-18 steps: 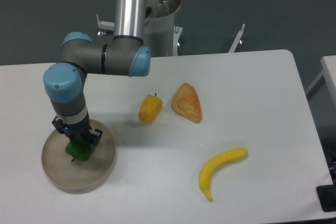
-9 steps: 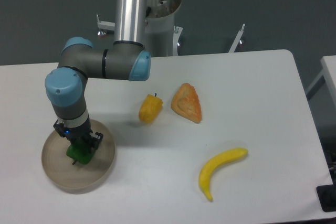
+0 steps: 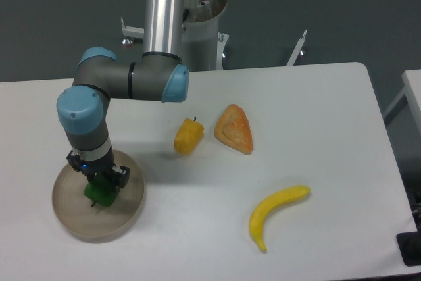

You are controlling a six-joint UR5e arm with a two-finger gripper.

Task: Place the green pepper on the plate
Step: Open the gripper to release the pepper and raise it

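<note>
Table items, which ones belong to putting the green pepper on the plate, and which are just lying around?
Part of the job: green pepper, plate, pincer.
Just lying about: yellow pepper, orange wedge-shaped toy food, banana.

Even, soft overhead light, fairly bright. The white table (image 3: 316, 116) looks faintly bluish and shows only weak, diffuse shadows beside the banana (image 3: 276, 212) and under the arm (image 3: 125, 80). A bright glare streak runs down the metal column (image 3: 163, 4). Overall slightly soft and low-resolution; small details are smeared.
</note>
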